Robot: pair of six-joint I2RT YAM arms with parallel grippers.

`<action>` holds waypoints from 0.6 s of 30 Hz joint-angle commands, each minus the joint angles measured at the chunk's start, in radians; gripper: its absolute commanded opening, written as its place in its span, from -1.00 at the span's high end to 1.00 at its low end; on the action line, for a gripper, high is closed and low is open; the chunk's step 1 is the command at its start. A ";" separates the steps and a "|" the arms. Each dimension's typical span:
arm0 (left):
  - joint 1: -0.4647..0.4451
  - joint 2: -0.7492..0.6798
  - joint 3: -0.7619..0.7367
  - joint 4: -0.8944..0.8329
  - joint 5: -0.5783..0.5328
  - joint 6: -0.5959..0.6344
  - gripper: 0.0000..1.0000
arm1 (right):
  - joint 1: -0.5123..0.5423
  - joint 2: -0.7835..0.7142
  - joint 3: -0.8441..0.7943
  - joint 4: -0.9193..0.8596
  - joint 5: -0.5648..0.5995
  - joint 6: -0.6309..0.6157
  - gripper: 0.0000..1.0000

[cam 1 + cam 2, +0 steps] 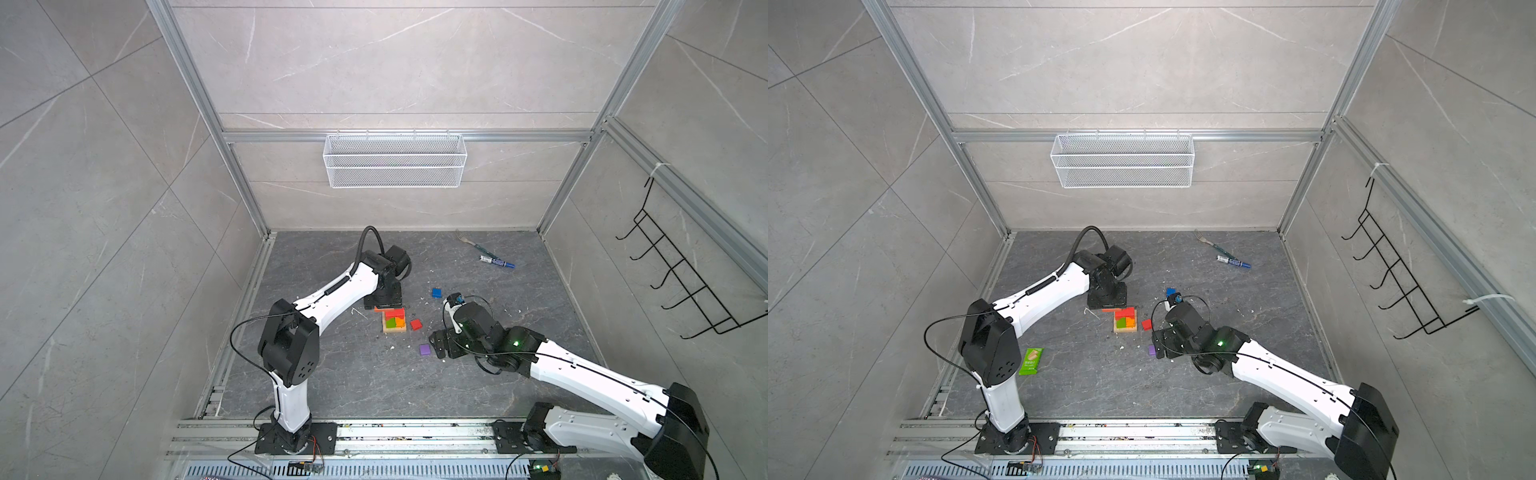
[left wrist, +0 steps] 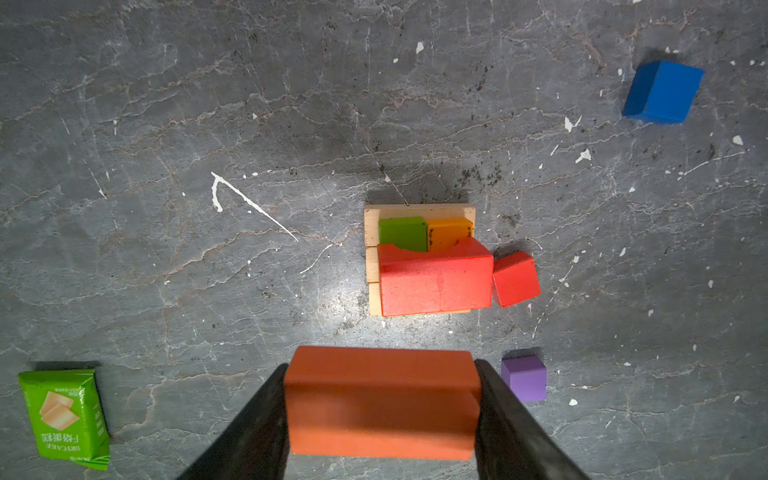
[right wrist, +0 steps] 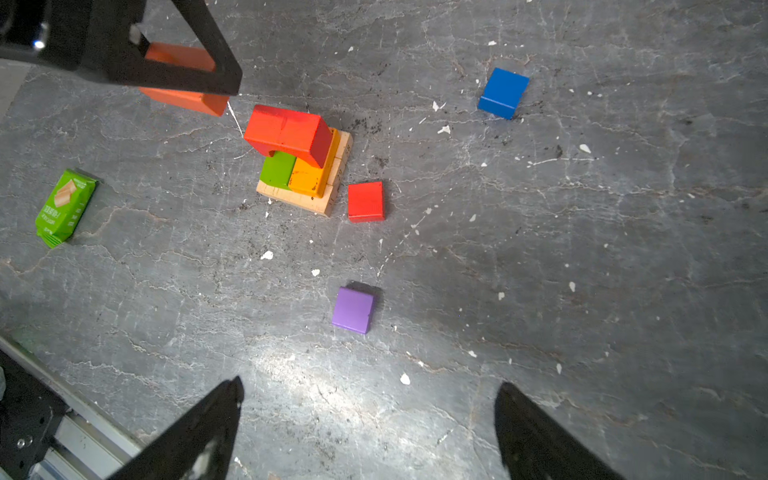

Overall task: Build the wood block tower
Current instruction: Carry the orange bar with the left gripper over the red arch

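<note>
Nearest: right gripper (image 3: pixel 370 386) has its jaws wide apart and empty, hanging over bare table (image 3: pixel 623 291) with the purple cube (image 3: pixel 353 309) just ahead. The risk there is two arms meeting over one small stack if it reaches in during the left arm's placement. Snack wrapper (image 1: pixel 1030 361) on the left, irrelevant. Next out, the red cube (image 3: pixel 365 201) sits just beside the tower (image 1: pixel 393 323), with a thin gap to the tan base (image 3: pixel 309 203); a nudge to it shoves the base. Tower so far: green block (image 3: pixel 277 168) and orange block (image 3: pixel 306 176) side by side on the base, and the red arch (image 3: pixel 286 131) across their middle, leaving a near and a far strip bare. Just beyond the arch, the left gripper (image 2: pixel 380 374) is roughly half open and clamped on the short ends of the orange bar (image 2: pixel 380 409), which is level and off the table. How much it clears the arch I can't judge from these angles. That's the main hazard: one bare strip is on the near side, so a low crossing clips the loose arch and sweeps it off. The strip is also narrow, so a bar that lands half on the arch's edge or hangs over the near side will tip. Farther back, the blue cube (image 3: pixel 503 92) is well apart, and the marker (image 1: pixel 496 262) and fork (image 1: pixel 467 241) at the rear are clear of the work.
</note>
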 commanded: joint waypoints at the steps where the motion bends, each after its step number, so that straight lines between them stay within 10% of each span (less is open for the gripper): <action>1: -0.015 0.031 0.046 -0.037 -0.032 -0.043 0.04 | -0.003 -0.020 -0.016 0.002 -0.020 -0.020 -0.90; 18: -0.040 0.110 0.109 -0.015 -0.053 -0.071 0.03 | -0.003 -0.061 -0.050 0.029 -0.049 -0.005 -0.91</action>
